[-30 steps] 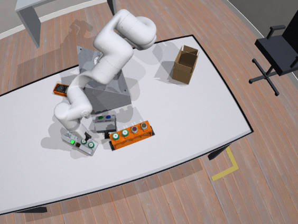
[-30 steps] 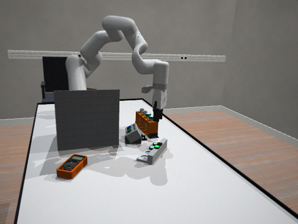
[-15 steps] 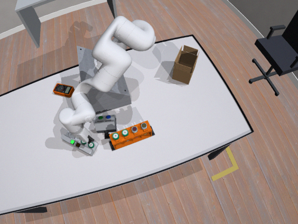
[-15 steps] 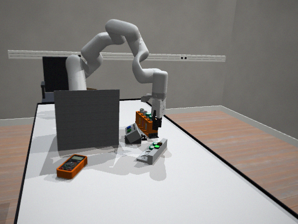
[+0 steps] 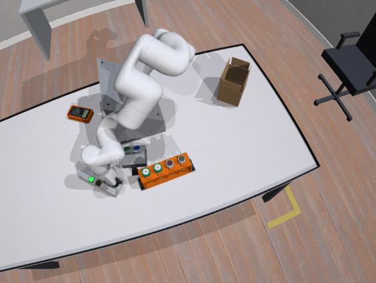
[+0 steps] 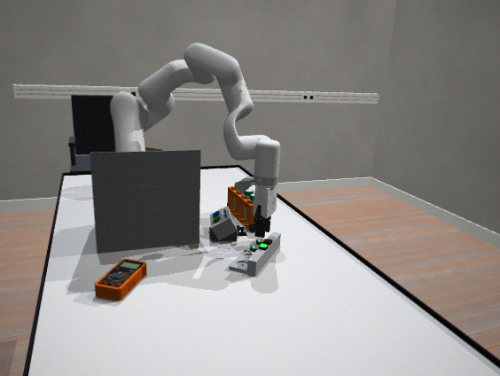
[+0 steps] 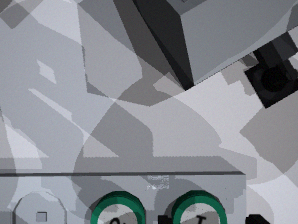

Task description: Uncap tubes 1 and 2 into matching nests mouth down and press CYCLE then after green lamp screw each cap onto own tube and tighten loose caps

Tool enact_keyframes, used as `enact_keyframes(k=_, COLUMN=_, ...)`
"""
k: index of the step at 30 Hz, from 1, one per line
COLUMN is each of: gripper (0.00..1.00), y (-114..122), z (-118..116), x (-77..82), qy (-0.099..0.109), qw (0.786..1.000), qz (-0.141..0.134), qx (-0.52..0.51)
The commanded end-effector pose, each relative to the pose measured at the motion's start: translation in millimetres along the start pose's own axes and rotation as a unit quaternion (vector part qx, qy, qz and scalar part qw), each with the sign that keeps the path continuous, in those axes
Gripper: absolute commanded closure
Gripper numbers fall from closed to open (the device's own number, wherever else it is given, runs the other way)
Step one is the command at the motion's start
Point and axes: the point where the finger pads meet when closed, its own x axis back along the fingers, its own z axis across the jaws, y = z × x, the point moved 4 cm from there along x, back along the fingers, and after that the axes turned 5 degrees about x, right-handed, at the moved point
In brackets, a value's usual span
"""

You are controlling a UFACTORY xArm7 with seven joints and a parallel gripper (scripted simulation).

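Pincer (image 6: 261,229) half parted, empty, low over cap tray (image 6: 248,267). Two green-ringed caps (image 7: 118,210) (image 7: 199,208) in tray nests, numbers up; one green lamp (image 5: 91,179) lit. Orange tube rack (image 5: 160,181): two uncapped tubes, two capped. One key box (image 5: 137,160), one meter (image 5: 80,113), one cardboard box (image 5: 233,83). White table (image 5: 233,140), wood floor, grey walls.

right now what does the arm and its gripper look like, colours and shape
The arm is glossy white, built of thick rounded tubular links with bulbous elbow joints and faint seams between segments. No cables or markings show. The wrist ends in a white housing, and the gripper below it is small, blocky and black.
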Motion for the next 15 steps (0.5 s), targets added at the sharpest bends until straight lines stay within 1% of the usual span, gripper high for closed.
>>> enact_keyframes(k=1, gripper=0.54, y=1.2, z=-0.4, x=-16.5, qy=0.000, qw=1.000, qz=-0.001, qx=0.000)
enact_keyframes(k=15, gripper=0.54, y=1.0, z=-0.4, x=-19.5, qy=0.000, qw=1.000, qz=-0.001, qx=0.000)
